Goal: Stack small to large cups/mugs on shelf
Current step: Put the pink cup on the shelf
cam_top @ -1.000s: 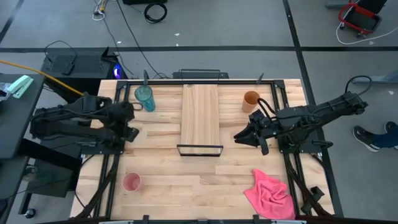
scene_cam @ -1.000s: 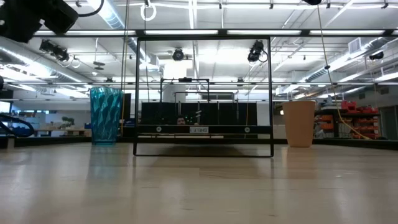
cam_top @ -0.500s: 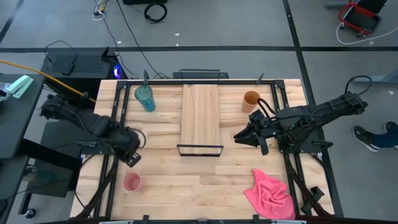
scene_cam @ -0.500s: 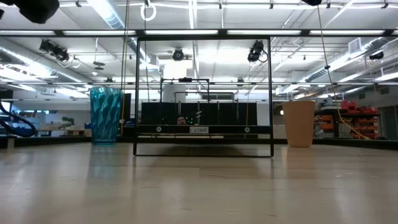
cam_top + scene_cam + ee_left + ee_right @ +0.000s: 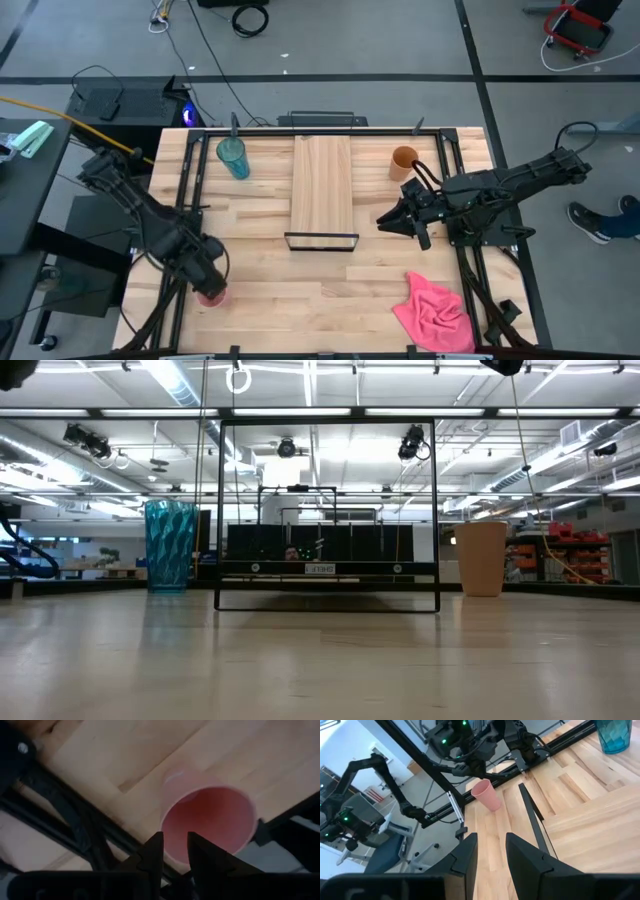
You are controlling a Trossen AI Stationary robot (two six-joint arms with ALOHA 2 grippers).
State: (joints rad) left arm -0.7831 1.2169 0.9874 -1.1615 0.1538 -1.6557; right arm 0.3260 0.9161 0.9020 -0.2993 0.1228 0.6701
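Note:
The small pink cup (image 5: pixel 210 825) stands upright on its base at the table's near left (image 5: pixel 214 297) and also shows in the right wrist view (image 5: pixel 487 795). My left gripper (image 5: pixel 175 851) hangs just above its rim on one side, pointing down, fingers a little apart; in the high view it covers part of the cup (image 5: pixel 203 276). The teal tumbler (image 5: pixel 232 157) stands at the far left and the orange-brown cup (image 5: pixel 403 162) at the far right. The shelf plank (image 5: pixel 322 185) lies between them. My right gripper (image 5: pixel 382 218) waits right of the shelf, slightly open and empty.
A pink cloth (image 5: pixel 435 310) lies crumpled at the near right. The shelf's black frame (image 5: pixel 327 510) stands at the plank's near end. Black rails run along the table's left and right sides (image 5: pixel 180 200). Bare wood lies between the shelf and the near edge.
My left gripper has swung from beside the teal tumbler toward the table's near edge, tipped to point down, and now hangs over the pink cup. The cups have not moved.

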